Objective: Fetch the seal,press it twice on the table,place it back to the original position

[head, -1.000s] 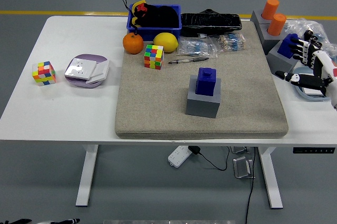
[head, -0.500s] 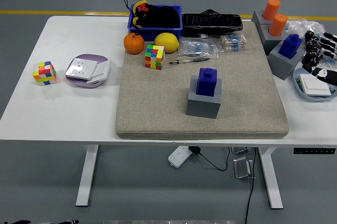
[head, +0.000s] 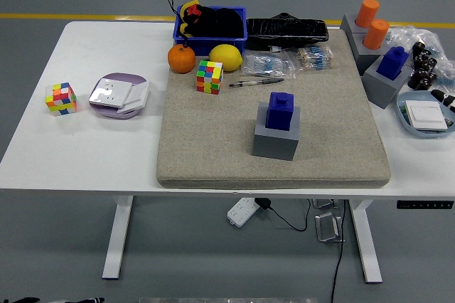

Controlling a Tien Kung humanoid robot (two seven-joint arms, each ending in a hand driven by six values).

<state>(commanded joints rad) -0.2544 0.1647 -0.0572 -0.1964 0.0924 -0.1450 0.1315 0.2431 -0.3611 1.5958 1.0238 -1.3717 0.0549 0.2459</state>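
The seal point(head: 279, 111), a dark blue block with a knob on top, stands upright in its grey holder point(head: 274, 141) near the middle of the felt mat point(head: 213, 139), long axis vertical. Only a sliver of the right hand point(head: 446, 98) shows at the picture's right edge, above the pale dish point(head: 411, 119); I cannot tell how its digits are set, and nothing appears to be held. From that hand the seal lies toward nine o'clock, well apart. The left hand barely shows at the bottom left edge, so the right is probably the nearer one.
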